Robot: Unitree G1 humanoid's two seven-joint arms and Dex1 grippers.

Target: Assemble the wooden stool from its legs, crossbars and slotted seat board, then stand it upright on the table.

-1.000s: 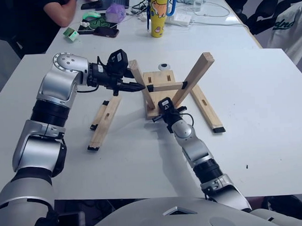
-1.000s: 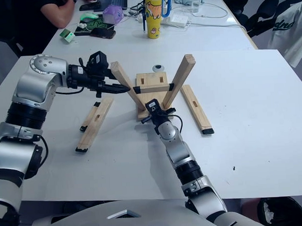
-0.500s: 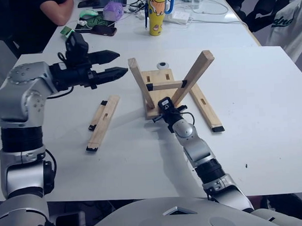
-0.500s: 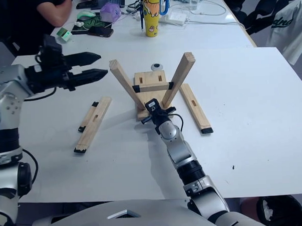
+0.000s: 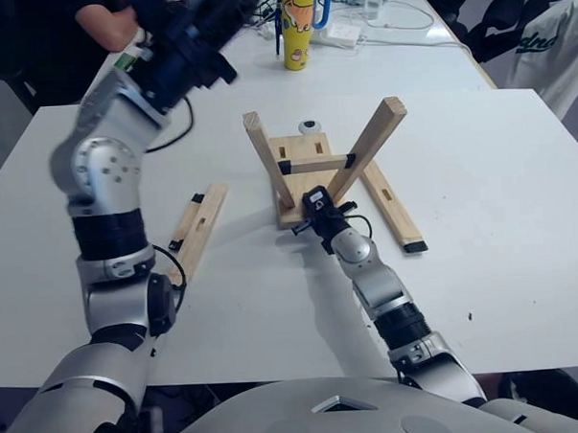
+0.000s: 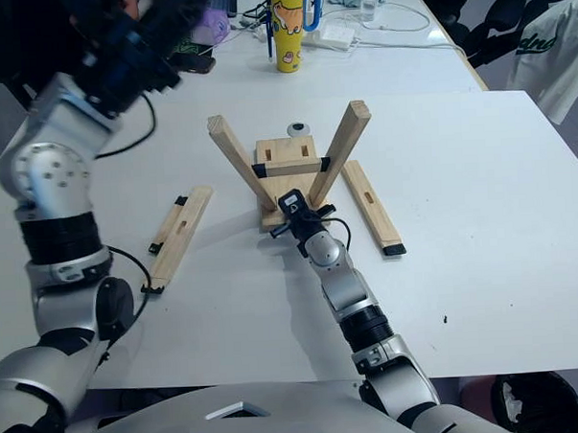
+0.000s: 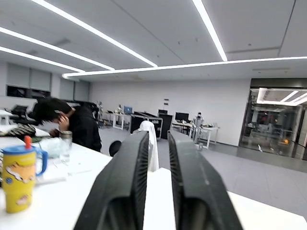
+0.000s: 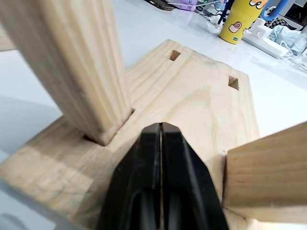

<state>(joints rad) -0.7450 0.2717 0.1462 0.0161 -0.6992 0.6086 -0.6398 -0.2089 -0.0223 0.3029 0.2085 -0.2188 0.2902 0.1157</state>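
The slotted seat board [image 5: 303, 147] lies flat mid-table. Two legs stand slanted in it, the left leg [image 5: 265, 158] and the right leg [image 5: 374, 144], joined by a crossbar [image 5: 317, 164]. My right gripper [image 8: 160, 130] is shut, its tips resting on the board's near edge between the two legs; it also appears at the board's front [image 5: 312, 201]. A loose leg [image 5: 394, 207] lies to the right of the board. Another loose leg [image 5: 201, 232] and a thin crossbar [image 5: 185, 222] lie to the left. My left gripper [image 7: 156, 177] is raised high over the table's far left [image 5: 213, 14], nearly shut and holding nothing.
A small round object [image 5: 309, 126] sits just behind the seat board. A yellow mug [image 5: 300, 24], a phone and other clutter stand on the far table. A person sits at that table's left end. Bare white tabletop [image 5: 501, 226] spreads to the right and front.
My left arm pulled away from the stool's left leg and swung up and back, high over the far left of the table. The right gripper and stool parts stayed put.
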